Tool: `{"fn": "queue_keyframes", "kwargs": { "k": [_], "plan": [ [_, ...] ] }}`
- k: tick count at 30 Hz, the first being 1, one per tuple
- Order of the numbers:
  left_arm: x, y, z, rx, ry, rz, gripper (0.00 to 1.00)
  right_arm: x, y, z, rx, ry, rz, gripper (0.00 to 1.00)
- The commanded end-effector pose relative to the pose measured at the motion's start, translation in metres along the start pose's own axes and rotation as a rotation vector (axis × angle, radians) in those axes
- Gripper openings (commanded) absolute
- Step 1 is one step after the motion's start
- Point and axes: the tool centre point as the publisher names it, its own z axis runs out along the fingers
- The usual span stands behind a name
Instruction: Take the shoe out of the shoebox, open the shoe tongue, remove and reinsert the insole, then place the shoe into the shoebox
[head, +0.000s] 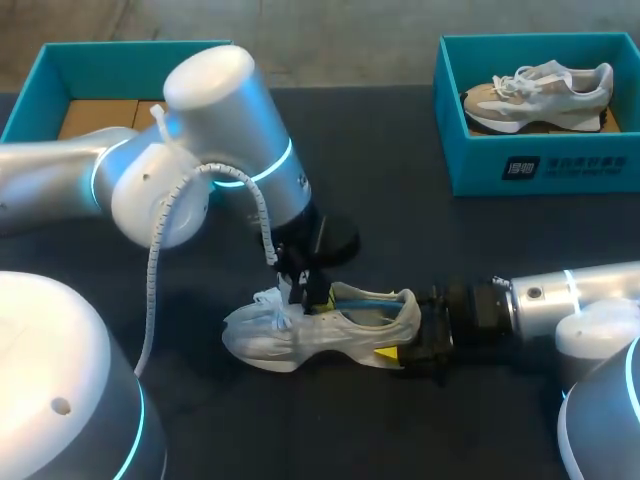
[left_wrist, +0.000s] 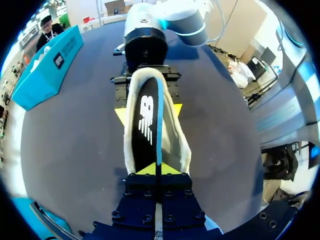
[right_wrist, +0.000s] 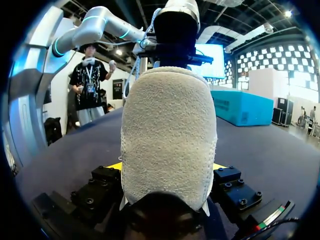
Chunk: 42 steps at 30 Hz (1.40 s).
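**Insole step in hand, shoe braced at the heel only**

The shoe (head: 330, 325) lies on the table (head: 450, 240), out of both boxes. The right gripper (left_wrist: 149, 112) clamps its heel from two sides. The left gripper (left_wrist: 155, 169) is pinched shut on what looks like the front end of the insole (left_wrist: 147, 125). The next move probably needs a straight pull along the shoe.

Count: two shoes, one insole, two boxes. These are the left shoebox (head: 40, 80) and the right shoebox (head: 520, 165), which holds the second shoe (head: 540, 95).
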Motion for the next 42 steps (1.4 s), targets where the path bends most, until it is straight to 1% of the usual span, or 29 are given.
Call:
{"fn": "queue_keyframes", "kwargs": {
  "k": [1,3,8,16,17,18,19,21,24,33,37,42],
  "plan": [
    [0.002,0.000,-0.003,-0.021,-0.026,-0.013,0.00,0.002,-0.001,0.002,0.003,-0.001,0.001,0.00],
    [0.002,0.001,-0.002,-0.035,-0.046,-0.023,0.00,0.002,-0.001,0.002,0.003,-0.001,0.001,0.00],
    [-0.001,0.004,-0.002,-0.019,-0.045,-0.046,0.00,0.002,-0.001,0.002,0.003,-0.001,0.001,0.00],
    [0.001,0.008,-0.008,0.001,-0.042,-0.050,0.00,0.002,-0.001,0.002,0.003,-0.001,0.001,0.00],
    [0.002,0.008,-0.009,0.002,-0.039,-0.048,0.02,0.002,-0.001,0.002,0.003,-0.001,0.001,0.00],
    [0.002,0.008,-0.009,0.002,-0.038,-0.047,0.16,0.002,-0.001,0.002,0.003,-0.001,0.001,0.00],
    [0.003,0.008,-0.010,0.003,-0.038,-0.044,0.22,0.002,-0.001,0.002,0.003,-0.001,0.001,0.00],
    [0.005,0.007,-0.011,0.007,-0.040,-0.036,0.29,0.002,-0.001,0.002,0.003,-0.001,0.001,0.00],
    [0.008,0.004,-0.016,0.019,-0.044,-0.020,0.33,0.002,-0.001,0.002,0.003,-0.001,0.001,0.00],
    [0.015,-0.008,-0.029,0.047,-0.064,0.027,0.33,0.002,-0.001,0.002,0.003,-0.001,0.001,0.00],
    [0.017,-0.021,-0.032,0.058,-0.084,0.055,0.32,0.002,-0.001,0.002,0.003,-0.001,0.001,0.00],
    [0.020,-0.037,-0.030,0.044,-0.116,0.087,0.31,0.002,-0.001,0.002,0.003,-0.001,0.001,0.00]
  ]
}}
